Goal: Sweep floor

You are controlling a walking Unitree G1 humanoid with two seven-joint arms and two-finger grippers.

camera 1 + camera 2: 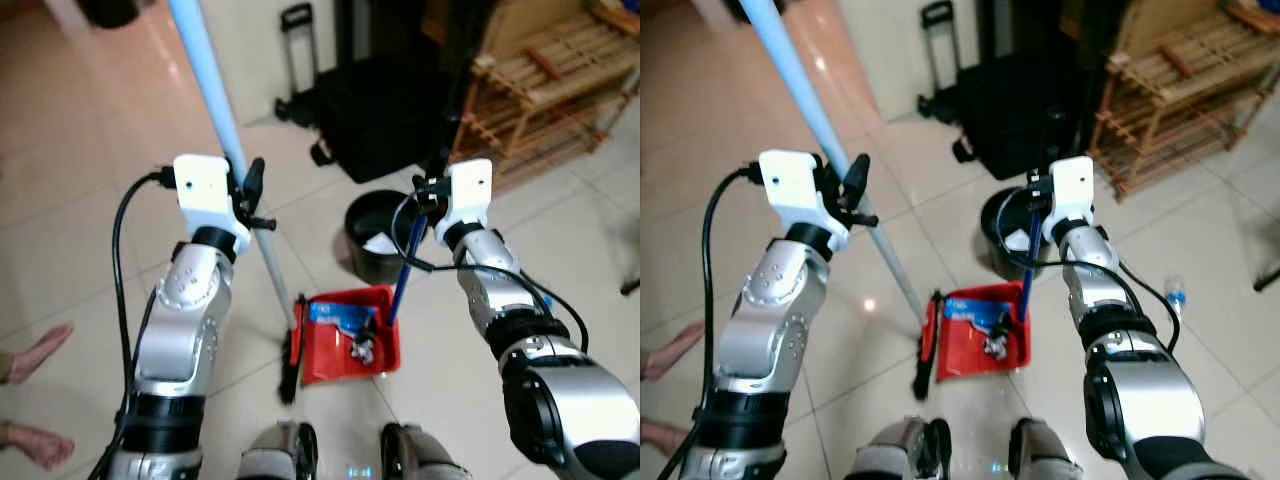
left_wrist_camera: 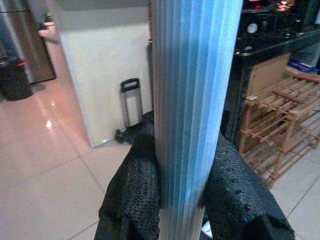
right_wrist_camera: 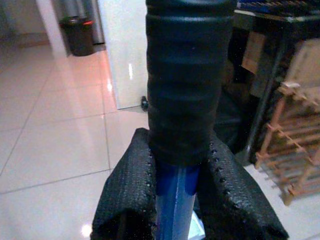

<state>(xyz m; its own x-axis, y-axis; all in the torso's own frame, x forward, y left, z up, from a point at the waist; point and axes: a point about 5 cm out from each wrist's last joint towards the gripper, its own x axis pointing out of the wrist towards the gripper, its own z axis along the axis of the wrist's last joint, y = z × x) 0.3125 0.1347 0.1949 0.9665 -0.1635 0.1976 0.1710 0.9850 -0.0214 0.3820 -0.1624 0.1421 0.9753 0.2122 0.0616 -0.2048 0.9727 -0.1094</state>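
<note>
My left gripper [image 1: 252,198] is shut on the light blue broom handle [image 1: 215,95], which slants down to the red and black broom head [image 1: 291,355] on the floor. In the left wrist view the ribbed handle [image 2: 192,100] is clamped between both black fingers [image 2: 132,195]. The right gripper [image 1: 430,190] is shut on the dustpan's dark blue handle [image 1: 403,270], just under its black grip [image 3: 185,80]. A red dustpan [image 1: 350,335] rests on the tiles beside the broom head, with scraps of litter inside it.
A black bin [image 1: 380,235] stands just behind the dustpan. Further back are a black bag with a trolley handle [image 1: 380,110] and a wooden rack [image 1: 555,80]. A person's bare feet [image 1: 35,355] are at the left edge. My own feet [image 1: 345,450] are at the bottom.
</note>
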